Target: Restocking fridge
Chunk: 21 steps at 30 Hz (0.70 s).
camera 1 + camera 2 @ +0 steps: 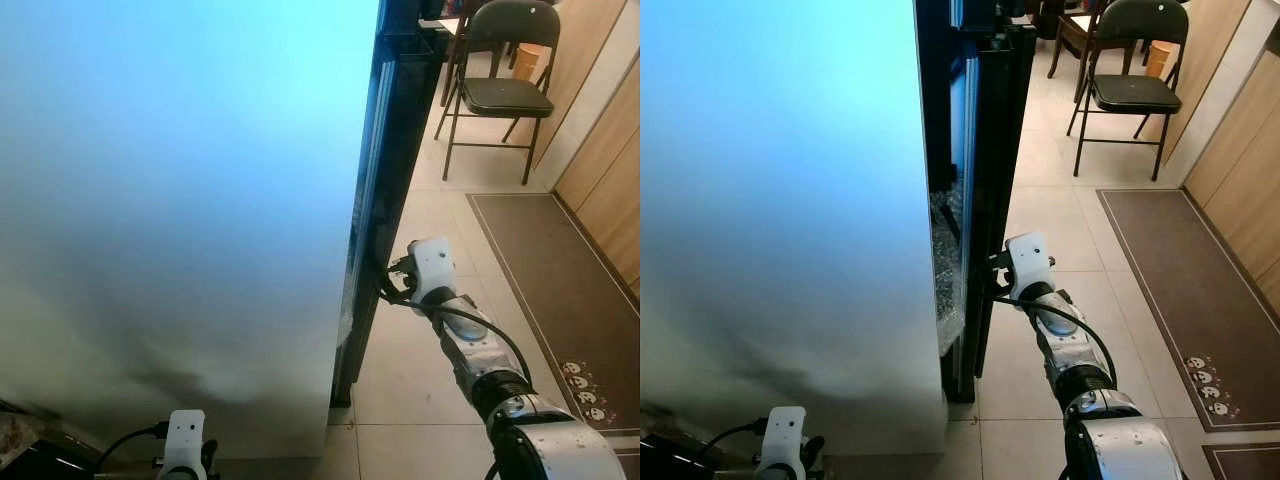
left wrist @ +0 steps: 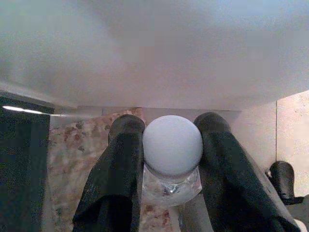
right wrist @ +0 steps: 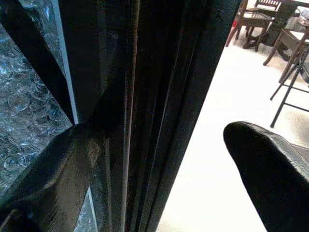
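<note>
The fridge's white side panel (image 1: 180,200) takes up the left of the head views. Its dark door (image 1: 990,150) stands ajar, edge-on to me. My right gripper (image 1: 993,275) is at that door's edge at mid height. In the right wrist view it is open (image 3: 166,135), with one finger (image 3: 58,179) on the inner side and the other finger (image 3: 270,164) out over the floor, apart from the door. My left gripper (image 2: 170,121) is low by the fridge's base, shut on a clear bottle (image 2: 171,186) just under its round white cap (image 2: 172,145).
Crinkled clear plastic (image 1: 948,250) shows inside the fridge gap. A black folding chair (image 1: 500,90) stands on the tiled floor behind the door. A brown mat (image 1: 550,270) lies along the wooden wall (image 1: 610,150) on the right. A speckled stone surface (image 2: 67,159) lies below the bottle.
</note>
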{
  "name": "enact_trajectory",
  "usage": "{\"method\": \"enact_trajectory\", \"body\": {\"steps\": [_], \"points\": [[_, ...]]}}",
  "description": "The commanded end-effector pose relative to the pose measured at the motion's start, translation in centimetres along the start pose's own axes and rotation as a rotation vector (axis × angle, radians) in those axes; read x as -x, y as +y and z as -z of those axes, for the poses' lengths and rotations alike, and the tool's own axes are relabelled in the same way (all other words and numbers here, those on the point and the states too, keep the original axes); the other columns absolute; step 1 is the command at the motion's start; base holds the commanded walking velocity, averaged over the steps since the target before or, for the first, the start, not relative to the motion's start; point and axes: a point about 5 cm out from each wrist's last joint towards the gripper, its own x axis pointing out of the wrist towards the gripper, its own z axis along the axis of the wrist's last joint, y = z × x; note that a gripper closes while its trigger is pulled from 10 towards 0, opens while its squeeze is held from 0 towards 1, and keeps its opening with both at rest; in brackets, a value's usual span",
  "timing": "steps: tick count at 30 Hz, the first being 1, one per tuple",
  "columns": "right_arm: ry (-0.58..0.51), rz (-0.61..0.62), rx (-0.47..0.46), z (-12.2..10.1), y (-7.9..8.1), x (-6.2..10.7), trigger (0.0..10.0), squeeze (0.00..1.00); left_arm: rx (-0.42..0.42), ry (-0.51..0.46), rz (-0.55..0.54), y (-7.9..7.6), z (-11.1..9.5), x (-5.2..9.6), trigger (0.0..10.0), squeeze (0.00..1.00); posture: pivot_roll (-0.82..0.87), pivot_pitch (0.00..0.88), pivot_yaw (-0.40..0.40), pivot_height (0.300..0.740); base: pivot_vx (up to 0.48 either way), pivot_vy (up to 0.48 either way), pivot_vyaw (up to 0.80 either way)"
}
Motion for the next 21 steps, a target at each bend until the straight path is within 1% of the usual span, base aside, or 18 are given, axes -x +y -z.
{"method": "enact_trajectory", "body": {"steps": [1,2,4,6,11,14,16,17,18,21], "points": [[-0.049,0.093,0.000,-1.5,-1.6,-0.3,10.0,0.00,-0.005,0.007,-0.015,0.3,0.3,0.1,10.0,0.00,-0.04,0.019,0.014,0.740,0.000,0.000,0.00],[-0.049,0.093,0.000,-1.5,-1.6,-0.3,10.0,0.00,-0.005,0.007,-0.015,0.3,0.3,0.1,10.0,0.00,-0.04,0.019,0.014,0.740,0.000,0.000,0.00],[-0.048,0.149,0.011,-1.2,-2.1,0.0,10.0,0.00,-0.006,0.009,-0.013,0.3,0.3,0.1,10.0,0.00,-0.04,0.019,0.014,0.740,0.000,0.000,0.00],[-0.043,0.167,0.012,-1.0,-2.2,0.2,10.0,0.00,-0.006,0.009,-0.013,0.3,0.4,0.1,10.0,0.00,-0.04,0.019,0.014,0.740,0.000,0.000,0.00],[0.003,0.267,-0.002,0.7,-2.9,1.2,10.0,0.00,-0.007,0.008,-0.008,0.0,0.3,0.1,10.0,0.00,-0.04,0.018,0.012,0.740,0.000,0.000,0.00],[0.009,0.282,-0.008,1.0,-3.1,1.4,10.0,0.00,-0.007,0.007,-0.008,0.0,0.3,0.1,10.0,0.00,-0.04,0.019,0.012,0.740,0.000,0.000,0.00],[0.035,0.328,-0.015,1.9,-3.6,2.1,10.0,0.00,-0.008,0.010,-0.007,0.0,0.4,0.1,10.0,0.00,-0.04,0.019,0.011,0.740,0.000,0.000,0.00],[0.053,0.373,-0.017,2.5,-4.1,2.7,10.0,0.00,-0.009,0.011,-0.007,0.0,0.4,0.1,10.0,0.00,-0.04,0.019,0.011,0.740,0.000,0.000,0.00],[0.053,0.373,-0.017,2.5,-4.1,2.7,10.0,0.00,-0.009,0.011,-0.007,0.0,0.4,0.1,10.0,0.00,-0.04,0.019,0.011,0.740,0.000,0.000,0.00],[0.079,0.469,-0.029,3.6,-5.2,3.9,10.0,0.00,-0.010,0.013,-0.007,0.0,0.5,0.1,10.0,0.00,-0.04,0.019,0.008,0.740,0.000,0.000,0.00]]}}
